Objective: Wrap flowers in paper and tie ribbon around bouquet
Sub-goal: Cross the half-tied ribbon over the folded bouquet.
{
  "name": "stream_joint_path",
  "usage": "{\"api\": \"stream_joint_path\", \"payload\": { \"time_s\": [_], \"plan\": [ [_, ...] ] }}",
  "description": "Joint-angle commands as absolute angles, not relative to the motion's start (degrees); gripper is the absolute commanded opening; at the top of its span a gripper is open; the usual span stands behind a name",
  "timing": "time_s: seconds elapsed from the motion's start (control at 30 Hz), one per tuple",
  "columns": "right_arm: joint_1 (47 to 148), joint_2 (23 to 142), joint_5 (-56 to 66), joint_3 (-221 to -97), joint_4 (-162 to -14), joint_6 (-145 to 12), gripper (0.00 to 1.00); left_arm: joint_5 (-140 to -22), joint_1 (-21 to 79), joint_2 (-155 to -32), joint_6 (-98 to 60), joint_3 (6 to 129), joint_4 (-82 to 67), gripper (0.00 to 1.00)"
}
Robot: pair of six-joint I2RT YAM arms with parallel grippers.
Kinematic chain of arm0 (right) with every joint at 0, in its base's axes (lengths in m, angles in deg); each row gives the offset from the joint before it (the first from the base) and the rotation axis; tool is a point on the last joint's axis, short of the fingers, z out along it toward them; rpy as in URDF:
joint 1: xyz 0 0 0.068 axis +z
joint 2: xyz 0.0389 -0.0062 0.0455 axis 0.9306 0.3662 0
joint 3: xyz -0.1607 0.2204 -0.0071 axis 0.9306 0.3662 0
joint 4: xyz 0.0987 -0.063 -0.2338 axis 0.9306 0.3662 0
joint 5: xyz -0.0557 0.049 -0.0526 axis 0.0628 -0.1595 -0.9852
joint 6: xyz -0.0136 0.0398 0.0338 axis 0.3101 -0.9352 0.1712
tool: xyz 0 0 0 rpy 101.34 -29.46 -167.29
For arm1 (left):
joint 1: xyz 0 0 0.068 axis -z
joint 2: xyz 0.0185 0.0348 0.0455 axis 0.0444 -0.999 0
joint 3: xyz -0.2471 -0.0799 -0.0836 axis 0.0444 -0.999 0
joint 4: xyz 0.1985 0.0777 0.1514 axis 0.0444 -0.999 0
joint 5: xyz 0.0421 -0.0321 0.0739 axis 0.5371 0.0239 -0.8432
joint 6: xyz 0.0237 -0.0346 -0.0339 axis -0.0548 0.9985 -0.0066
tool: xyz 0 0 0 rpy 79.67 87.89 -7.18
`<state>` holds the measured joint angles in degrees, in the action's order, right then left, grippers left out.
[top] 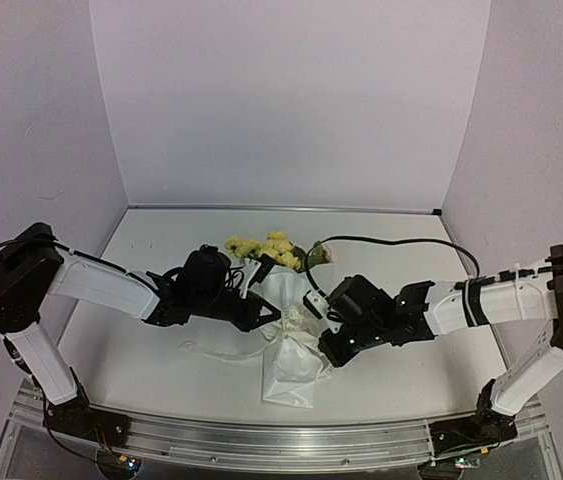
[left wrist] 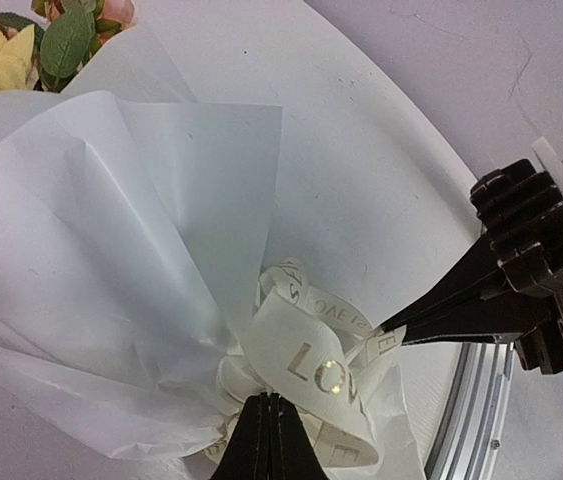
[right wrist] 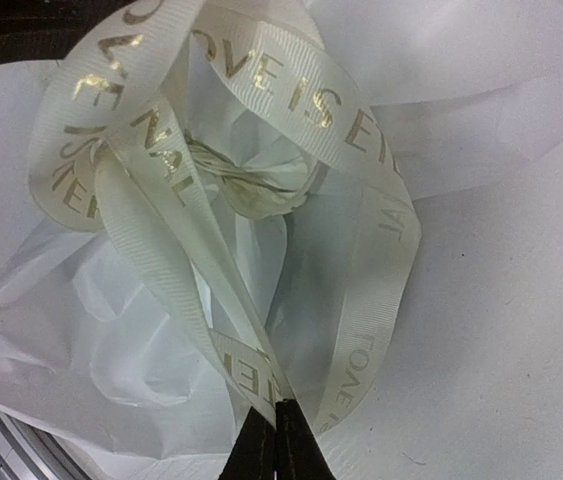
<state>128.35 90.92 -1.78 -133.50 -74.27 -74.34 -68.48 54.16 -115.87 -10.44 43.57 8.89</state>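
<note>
The left gripper reaches in from the left. Its fingers are pressed tight together with no gap. They seem to pinch a loop of the ribbon right by the knot, I think so the loop cannot slip while the bow is pulled snug. In the middle, the bouquet lies flat on the table between the two arms, where both can reach its waist. Its long side runs from the near edge to the back wall. The flowers point to the back and a bit left. The wide end of the paper points to the back. The ribbon goes around the thin middle of the paper. The right gripper reaches in from the right. Its fingers are shut tight too, and they hold two strands of ribbon just below the bow. The two grippers hold from opposite sides, which I think makes the knot tight.
</note>
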Motion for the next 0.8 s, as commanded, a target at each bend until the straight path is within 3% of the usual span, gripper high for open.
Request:
{"api": "stream_joint_path", "payload": {
  "time_s": [0.0,0.47,0.77],
  "plan": [
    [128.6,92.0,-4.9,-134.6,-67.0,-74.0,0.00,-74.7,54.6,-118.0,-6.0,45.1,11.8,0.00],
    [128.7,92.2,-5.5,-134.9,-66.5,-73.4,0.00,-77.9,55.8,-117.7,-3.5,45.6,10.5,0.01],
    [128.6,92.5,-5.5,-135.3,-66.6,-73.1,0.00,-77.7,55.8,-116.7,-4.1,45.6,10.1,0.12]
  ]
}}
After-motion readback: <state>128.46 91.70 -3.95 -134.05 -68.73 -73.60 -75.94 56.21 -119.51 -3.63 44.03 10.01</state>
